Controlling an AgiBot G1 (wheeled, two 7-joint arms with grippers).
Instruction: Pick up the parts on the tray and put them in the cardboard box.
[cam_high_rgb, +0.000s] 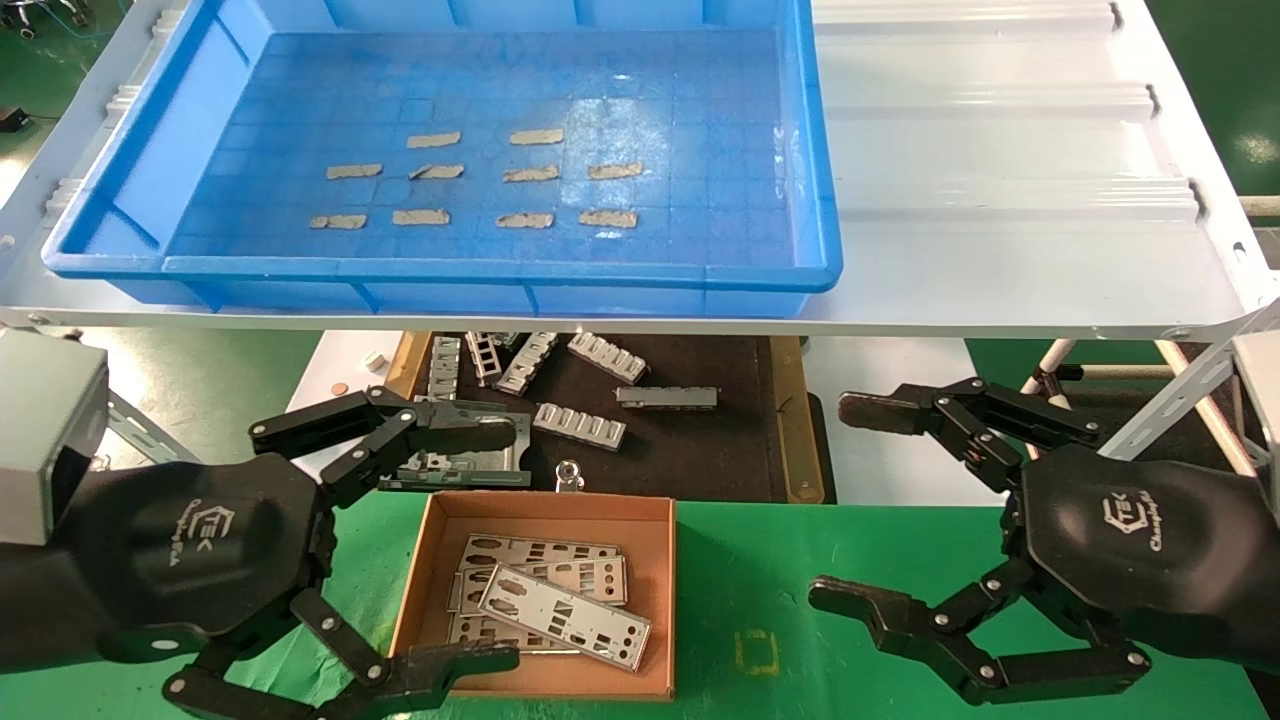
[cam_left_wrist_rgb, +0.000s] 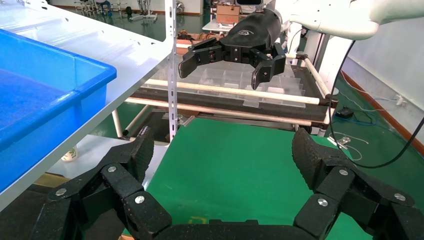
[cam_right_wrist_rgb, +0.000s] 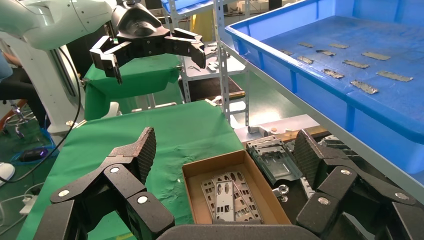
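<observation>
head view: left gripper (cam_high_rgb: 510, 545) spread wide, empty, straddling cardboard box (cam_high_rgb: 430, 560) left edge, about 7 o'clock. right gripper (cam_high_rgb: 850, 505) wide, empty, over green cloth (cam_high_rgb: 760, 580) at 4 o'clock. parts (cam_high_rgb: 565, 603) stacked in box. tray (cam_high_rgb: 600, 270) at 12 o'clock, only grey strips (cam_high_rgb: 420, 217) inside.

Several silver punched parts (cam_high_rgb: 565, 614) lie overlapping flat inside the open brown cardboard box (cam_high_rgb: 545, 520), below the blue tray (cam_high_rgb: 816, 170).
</observation>
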